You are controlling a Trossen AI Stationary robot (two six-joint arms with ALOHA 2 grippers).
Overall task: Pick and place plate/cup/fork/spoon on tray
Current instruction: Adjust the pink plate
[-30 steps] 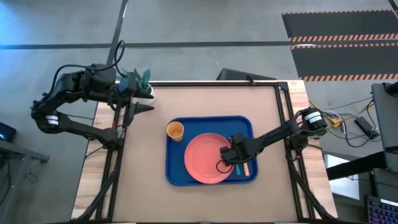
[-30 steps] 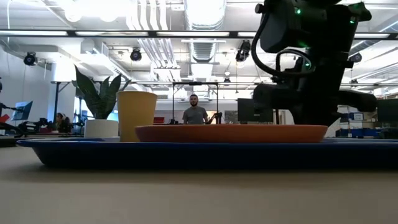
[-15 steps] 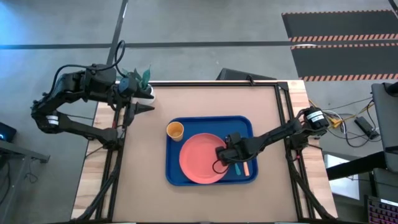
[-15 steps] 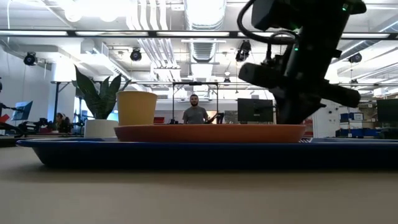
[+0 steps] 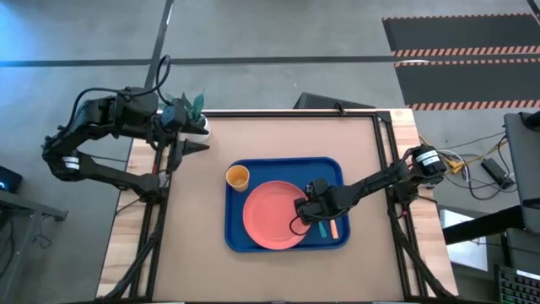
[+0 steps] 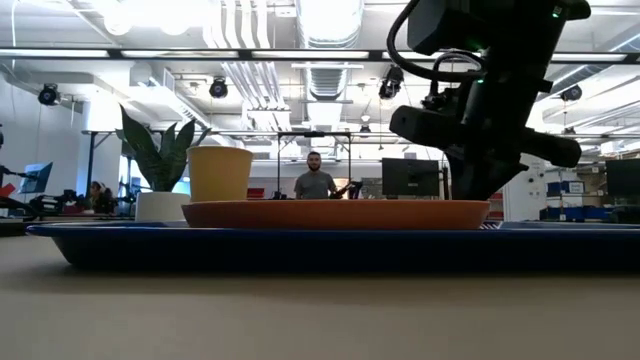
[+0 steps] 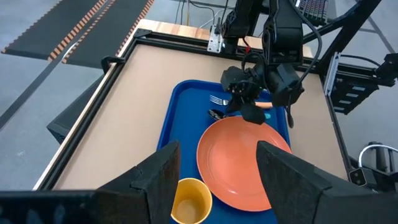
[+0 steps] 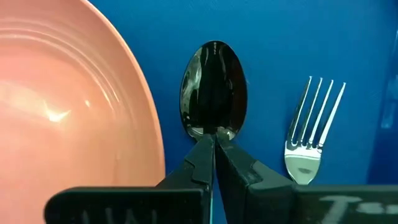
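Right gripper (image 8: 214, 144), jaws pressed together, pointed along the spoon (image 8: 213, 87), tips at the bowl's near edge; plate (image 8: 68, 112) beside it, fork (image 8: 308, 134) opposite.

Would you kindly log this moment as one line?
right gripper: shut, at spoon on tray | left gripper: open, idle | plate, cup, fork: on tray

Right end effector (image 8: 214, 146) low, fingers pressed together; left end effector (image 7: 214, 171) half open, arm folded back.
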